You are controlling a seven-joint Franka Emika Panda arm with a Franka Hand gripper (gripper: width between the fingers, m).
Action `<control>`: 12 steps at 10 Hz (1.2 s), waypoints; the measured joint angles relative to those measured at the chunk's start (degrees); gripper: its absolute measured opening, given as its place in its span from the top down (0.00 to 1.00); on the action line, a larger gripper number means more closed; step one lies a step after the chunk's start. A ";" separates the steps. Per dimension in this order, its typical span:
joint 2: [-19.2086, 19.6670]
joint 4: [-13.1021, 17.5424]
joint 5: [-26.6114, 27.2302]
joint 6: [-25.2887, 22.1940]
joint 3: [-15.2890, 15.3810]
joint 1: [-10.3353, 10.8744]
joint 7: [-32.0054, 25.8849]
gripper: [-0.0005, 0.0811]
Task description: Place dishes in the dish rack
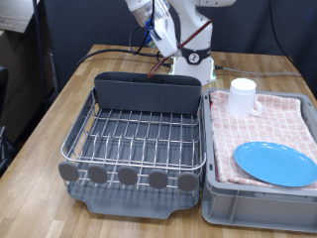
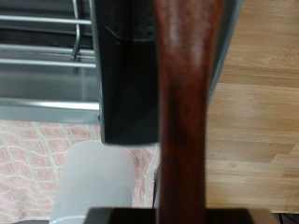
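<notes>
My gripper [image 1: 161, 42] hangs above the far side of the silver wire dish rack [image 1: 139, 134], over its dark grey back bin [image 1: 149, 92]. It is shut on the reddish-brown wooden spoon [image 2: 182, 112], whose handle fills the middle of the wrist view, with the bin [image 2: 126, 75] and rack wires [image 2: 47, 47] behind it. The white mug [image 1: 244, 96] stands on the pink checked cloth at the far end of the grey crate [image 1: 260, 198]. The light-blue plate [image 1: 277, 164] lies on the cloth at its near end. The mug [image 2: 93, 187] also shows blurred in the wrist view.
The rack holds no dishes in the exterior view, and a row of grey discs [image 1: 129, 177] lines its near edge. The crate sits against the rack on the exterior view's right. Cables [image 1: 109, 50] run across the wooden table behind the rack. The robot base [image 1: 193, 64] stands behind the bin.
</notes>
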 joint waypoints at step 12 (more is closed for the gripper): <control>11.28 2.66 0.24 9.34 -0.15 0.07 -1.66 0.08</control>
